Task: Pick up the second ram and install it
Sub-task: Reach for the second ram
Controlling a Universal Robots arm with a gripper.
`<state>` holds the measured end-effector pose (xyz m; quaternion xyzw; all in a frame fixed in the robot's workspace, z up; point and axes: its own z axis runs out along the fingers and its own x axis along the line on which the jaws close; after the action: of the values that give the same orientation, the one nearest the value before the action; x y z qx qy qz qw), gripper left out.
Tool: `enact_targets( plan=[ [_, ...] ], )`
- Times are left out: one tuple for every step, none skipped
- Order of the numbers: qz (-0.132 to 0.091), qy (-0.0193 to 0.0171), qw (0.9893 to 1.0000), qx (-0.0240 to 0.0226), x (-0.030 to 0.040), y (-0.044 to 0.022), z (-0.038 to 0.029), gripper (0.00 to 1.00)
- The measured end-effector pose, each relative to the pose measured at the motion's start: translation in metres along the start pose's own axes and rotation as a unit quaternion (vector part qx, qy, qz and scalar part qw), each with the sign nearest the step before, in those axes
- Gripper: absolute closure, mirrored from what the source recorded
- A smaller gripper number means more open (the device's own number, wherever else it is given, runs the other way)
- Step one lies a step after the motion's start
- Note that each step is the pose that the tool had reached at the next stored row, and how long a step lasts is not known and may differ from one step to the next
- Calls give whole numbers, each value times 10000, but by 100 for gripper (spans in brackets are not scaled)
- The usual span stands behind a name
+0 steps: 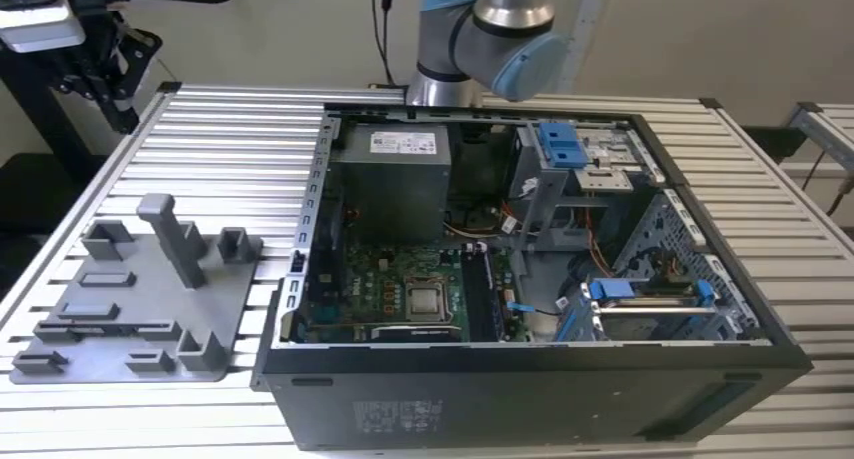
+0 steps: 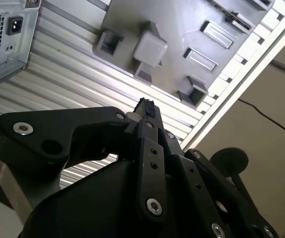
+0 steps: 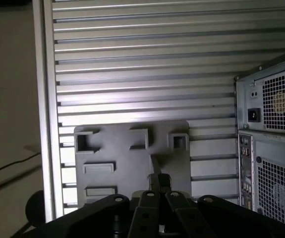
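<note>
Gripper [image 1: 123, 109]: the tips are drawn together in both wrist views [image 2: 144, 106] [image 3: 159, 179]. Nothing is pinched between them.
Gripper position: it hangs over the slatted table [image 1: 227, 149] at the exterior view's far left, near the tray [image 1: 147, 309].
Tray: grey, with blocks and posts, lying flat on the table.
Second ram: cannot be picked out with certainty.
Slots [image 1: 478, 291]: long, dark, narrow strips stand on edge here, just beside the processor socket [image 1: 427, 299] inside the open computer case [image 1: 534, 374].
Slots relative to gripper: well apart, toward the exterior view's right.
</note>
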<state>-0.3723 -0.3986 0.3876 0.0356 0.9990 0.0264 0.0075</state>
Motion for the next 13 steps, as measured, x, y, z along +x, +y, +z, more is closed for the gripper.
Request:
enact_targets(
  plan=[
    [0, 0, 10000, 0, 31, -2, 3, 89],
    [0, 0, 10000, 0, 63, -5, 5, 89],
    [0, 0, 10000, 0, 94, -7, 8, 89],
    [-1, 0, 10000, 0, 126, -10, 11, 89],
    [0, 0, 10000, -1, 159, -12, 14, 89],
    [0, 0, 10000, 0, 193, -15, 17, 89],
    [0, 0, 10000, 0, 227, -18, 20, 89],
    [0, 0, 10000, -1, 263, -22, 24, 89],
    [0, 0, 10000, -1, 300, -25, 26, 89],
    [0, 0, 10000, 0, 335, -28, 29, 89],
    [0, 0, 10000, -1, 362, -29, 31, 89],
    [0, 0, 10000, -1, 383, -31, 32, 89],
    [0, 0, 10000, -1, 402, -33, 32, 89]
  ],
)
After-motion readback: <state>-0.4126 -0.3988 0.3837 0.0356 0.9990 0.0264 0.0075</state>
